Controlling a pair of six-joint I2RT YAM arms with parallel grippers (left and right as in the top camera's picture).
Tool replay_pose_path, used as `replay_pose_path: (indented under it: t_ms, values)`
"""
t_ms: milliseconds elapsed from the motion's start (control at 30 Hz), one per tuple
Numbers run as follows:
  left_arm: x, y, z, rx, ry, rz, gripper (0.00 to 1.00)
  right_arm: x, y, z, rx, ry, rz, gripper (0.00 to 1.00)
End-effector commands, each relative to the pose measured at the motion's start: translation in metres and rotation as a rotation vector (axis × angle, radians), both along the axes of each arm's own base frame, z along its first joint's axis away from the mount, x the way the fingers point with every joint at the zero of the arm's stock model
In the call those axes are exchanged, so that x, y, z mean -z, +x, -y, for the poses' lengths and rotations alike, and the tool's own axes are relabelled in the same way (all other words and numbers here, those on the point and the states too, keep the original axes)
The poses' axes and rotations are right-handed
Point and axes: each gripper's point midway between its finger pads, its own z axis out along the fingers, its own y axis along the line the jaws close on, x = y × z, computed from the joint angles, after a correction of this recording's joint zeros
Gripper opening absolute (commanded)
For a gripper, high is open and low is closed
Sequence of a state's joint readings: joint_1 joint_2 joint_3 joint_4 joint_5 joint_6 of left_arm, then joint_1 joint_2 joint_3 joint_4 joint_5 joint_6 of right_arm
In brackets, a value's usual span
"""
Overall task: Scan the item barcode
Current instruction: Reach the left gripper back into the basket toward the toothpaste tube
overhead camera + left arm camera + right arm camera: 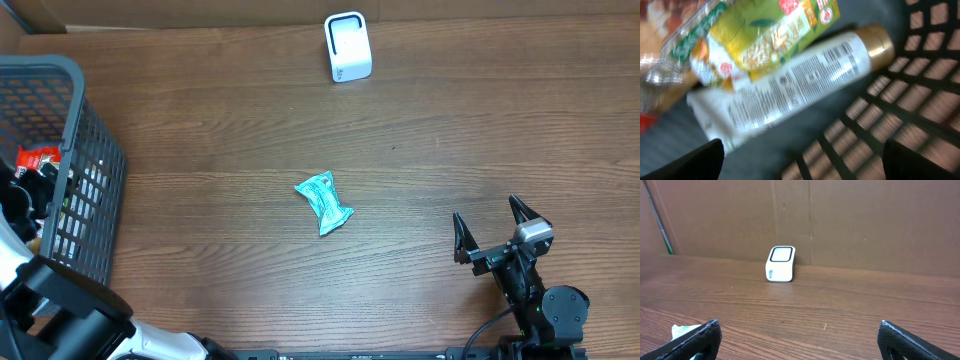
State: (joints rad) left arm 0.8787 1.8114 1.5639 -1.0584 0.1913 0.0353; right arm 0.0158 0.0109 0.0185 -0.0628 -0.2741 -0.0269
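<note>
The left jaws stand wide apart inside the basket [95, 150], gripping nothing, just above a white tube [805, 75] with a gold cap and its barcode facing up. A green packet [770, 35] lies partly across the tube. The right jaws gape empty over the worktop [200, 130]. A teal packet [323, 202] lies mid-worktop, well apart from the white scanner [348, 47] at the far edge.

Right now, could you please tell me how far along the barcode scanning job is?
Done: nothing clearly; a teal packet lies on the table, scanned or not I cannot tell. In hand: the left pincer hangs open over a white bottle in the basket. Left: grasp, show barcode to the scanner.
</note>
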Motion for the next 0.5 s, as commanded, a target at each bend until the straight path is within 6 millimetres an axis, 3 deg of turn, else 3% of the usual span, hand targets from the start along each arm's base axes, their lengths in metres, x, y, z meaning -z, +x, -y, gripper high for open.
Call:
replay_pose_path:
  t_ms: [0,133,300,467]
  values:
    - [0.025,0.005,0.006,0.17,0.029,0.01,0.87,0.002,0.0,-0.002,-0.01,-0.004,0.004,1.0]
    - [0.031,0.025,0.0,0.275,0.097,0.107,0.83,0.002,0.0,-0.002,-0.01,-0.004,0.004,1.0]
    - [0.042,0.033,-0.008,0.314,0.194,0.084,0.79,0.002,0.0,-0.002,-0.01,-0.004,0.004,1.0]
    - [0.056,0.041,0.0,0.388,0.203,0.056,0.76,0.002,0.0,-0.002,-0.01,-0.004,0.004,1.0]
